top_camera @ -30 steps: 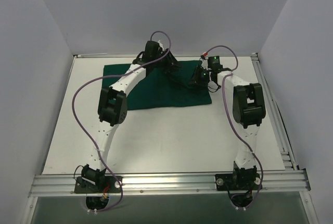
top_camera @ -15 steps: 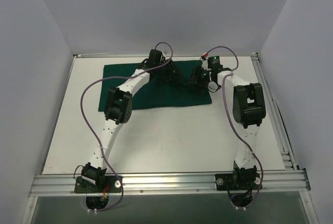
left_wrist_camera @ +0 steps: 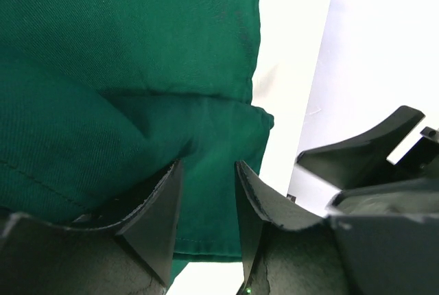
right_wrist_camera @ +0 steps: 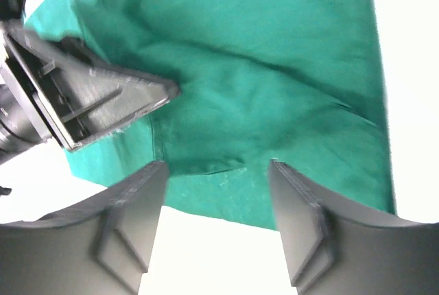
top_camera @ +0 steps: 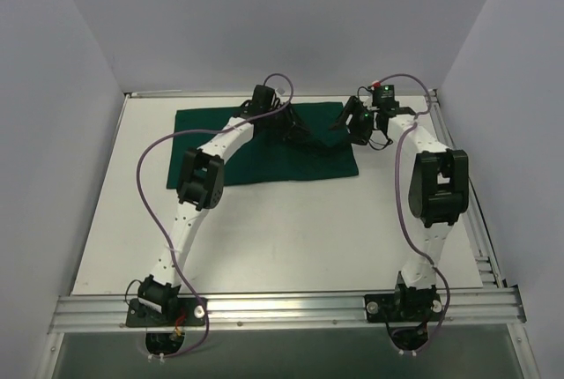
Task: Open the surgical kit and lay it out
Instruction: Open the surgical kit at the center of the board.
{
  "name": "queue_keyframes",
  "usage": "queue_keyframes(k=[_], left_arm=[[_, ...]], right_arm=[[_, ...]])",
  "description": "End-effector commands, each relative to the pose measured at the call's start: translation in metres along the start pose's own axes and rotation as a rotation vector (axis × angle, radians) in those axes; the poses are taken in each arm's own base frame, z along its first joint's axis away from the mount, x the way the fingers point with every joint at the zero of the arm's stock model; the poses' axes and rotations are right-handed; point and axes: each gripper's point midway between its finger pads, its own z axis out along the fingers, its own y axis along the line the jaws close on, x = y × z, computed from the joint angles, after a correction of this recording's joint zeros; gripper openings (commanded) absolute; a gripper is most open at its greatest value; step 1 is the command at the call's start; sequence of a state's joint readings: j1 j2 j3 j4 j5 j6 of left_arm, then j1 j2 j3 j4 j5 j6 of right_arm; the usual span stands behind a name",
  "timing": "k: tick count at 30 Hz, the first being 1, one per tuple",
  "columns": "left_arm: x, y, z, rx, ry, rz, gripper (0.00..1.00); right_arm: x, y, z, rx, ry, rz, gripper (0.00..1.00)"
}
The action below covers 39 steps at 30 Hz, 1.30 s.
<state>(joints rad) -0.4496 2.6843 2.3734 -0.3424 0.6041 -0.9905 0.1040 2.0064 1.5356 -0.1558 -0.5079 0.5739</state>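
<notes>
The surgical kit's dark green cloth wrap (top_camera: 291, 163) lies spread at the back of the table. It fills the left wrist view (left_wrist_camera: 137, 34) and the right wrist view (right_wrist_camera: 274, 68). No tray, forceps or tweezers show. My left gripper (top_camera: 295, 130) is down on the cloth's right half, jaws narrowed on a puffed fold (left_wrist_camera: 208, 164). It also shows in the right wrist view (right_wrist_camera: 110, 103), its tip on creased cloth. My right gripper (top_camera: 346, 121) is open and empty (right_wrist_camera: 216, 164), raised over the cloth's right edge.
The white table (top_camera: 264, 238) stretches from the cloth to the near edge. Aluminium rails run along the front (top_camera: 291, 308) and right side (top_camera: 471, 211). Pale walls close in the left, back and right. Purple cables loop off both arms.
The left arm lowered onto the cloth, then held still. The right gripper drew back to the right and up, away from the left gripper.
</notes>
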Motion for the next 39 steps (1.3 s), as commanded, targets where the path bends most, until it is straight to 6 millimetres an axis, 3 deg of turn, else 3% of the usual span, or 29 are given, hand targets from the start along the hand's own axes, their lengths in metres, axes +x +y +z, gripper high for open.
queue_keyframes(k=[1, 8, 21, 39], left_arm=[[-0.009, -0.023, -0.017, 0.037, -0.016, 0.041, 0.45], [-0.009, -0.022, -0.018, 0.036, -0.012, 0.041, 0.45], [-0.008, -0.019, -0.015, 0.040, -0.007, 0.035, 0.44], [-0.011, -0.021, -0.016, 0.044, -0.009, 0.038, 0.44]], right_arm=[[-0.009, -0.002, -0.031, 0.032, -0.041, 0.165, 0.64], [-0.010, 0.002, -0.029, -0.009, -0.033, 0.241, 0.69], [-0.008, -0.017, 0.002, -0.003, -0.022, 0.244, 0.69], [-0.003, -0.033, 0.019, 0.031, -0.015, 0.240, 0.68]])
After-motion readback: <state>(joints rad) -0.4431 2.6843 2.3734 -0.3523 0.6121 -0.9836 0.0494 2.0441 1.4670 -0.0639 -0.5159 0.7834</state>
